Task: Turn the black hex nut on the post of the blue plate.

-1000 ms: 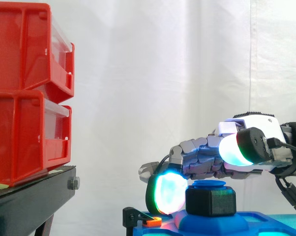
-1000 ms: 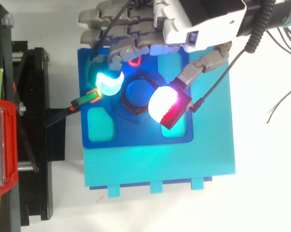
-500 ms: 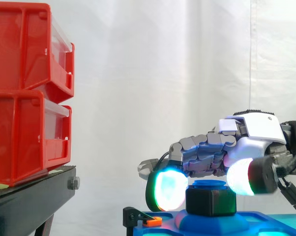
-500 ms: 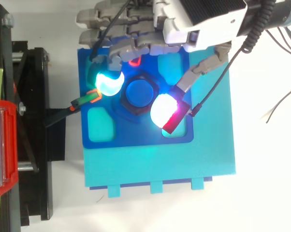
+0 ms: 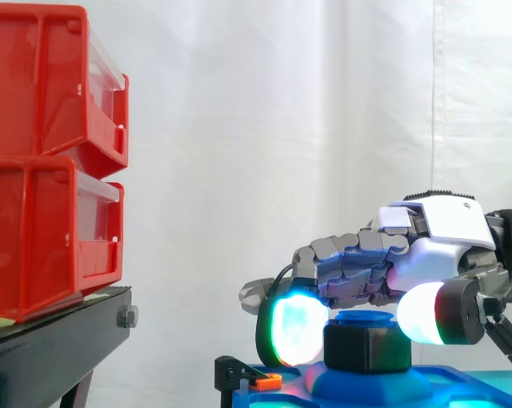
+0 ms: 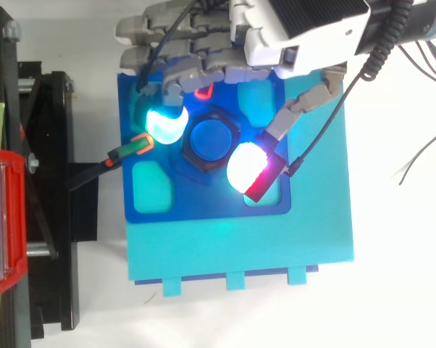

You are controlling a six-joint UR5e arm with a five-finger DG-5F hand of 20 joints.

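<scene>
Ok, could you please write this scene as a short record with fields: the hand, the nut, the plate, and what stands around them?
hand: hand reaches over the plate, fingers curled down round the nut
nut: black, six-sided nut, sitting on the blue post
contact: one glowing pad at the nut's left, another at its lower right in the top view
plate: dark blue plate, flat on a turquoise base
surroundings: red bins stacked on a black stand; white curtain behind

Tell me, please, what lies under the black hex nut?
The black hex nut rests on a rounded blue base of the blue plate; the post's shaft inside it is covered.
</scene>
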